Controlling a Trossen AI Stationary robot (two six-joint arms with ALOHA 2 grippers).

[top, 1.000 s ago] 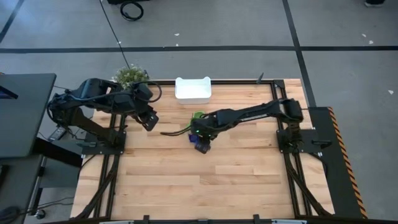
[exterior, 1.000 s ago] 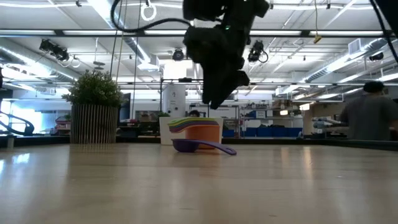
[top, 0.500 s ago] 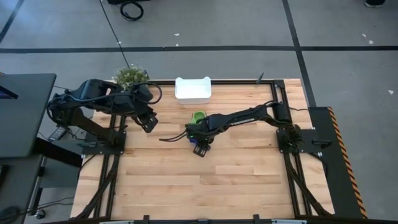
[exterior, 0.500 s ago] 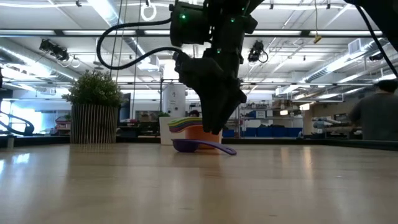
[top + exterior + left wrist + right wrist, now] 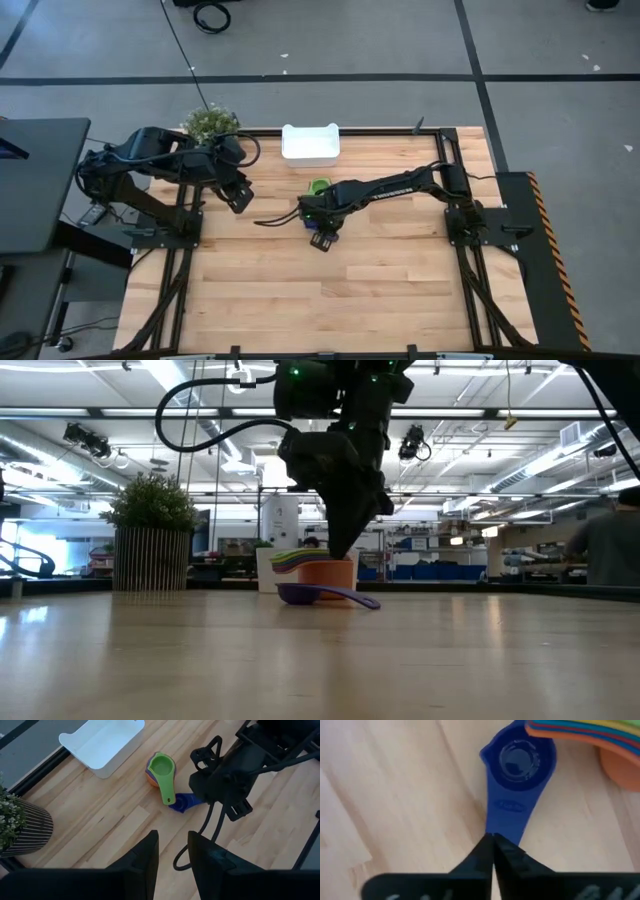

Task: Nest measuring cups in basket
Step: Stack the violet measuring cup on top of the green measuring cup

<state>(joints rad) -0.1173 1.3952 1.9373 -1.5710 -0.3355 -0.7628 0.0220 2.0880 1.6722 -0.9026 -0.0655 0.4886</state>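
**Right gripper poised over the loose blue cup**

Right gripper (image 5: pixel 492 851) hangs low over the handle of the dark blue measuring cup (image 5: pixel 517 775), its two fingers pressed together into a single point with nothing between them. That cup lies alone on the table (image 5: pixel 260 290), bowl up, just beside the stack and touching or nearly touching it, its handle pointing away from the stack toward the gripper. The handle is probably the target because it is the flat, reachable part; the fingers would have to part before they could take it.

Just beyond sits the nested stack of measuring cups (image 5: pixel 159 770), the orange one at the bottom and the green one on top, handles fanned out. It looks mostly assembled, with the blue cup left to add.

Farther on, the white basket (image 5: pixel 102 742) stands at the table's far edge, apart from the stack and holding no cups yet.

At the table's left side near the potted plant (image 5: pixel 208 122), the left gripper (image 5: pixel 172 862) waits, held above the wood with a gap between its fingers.
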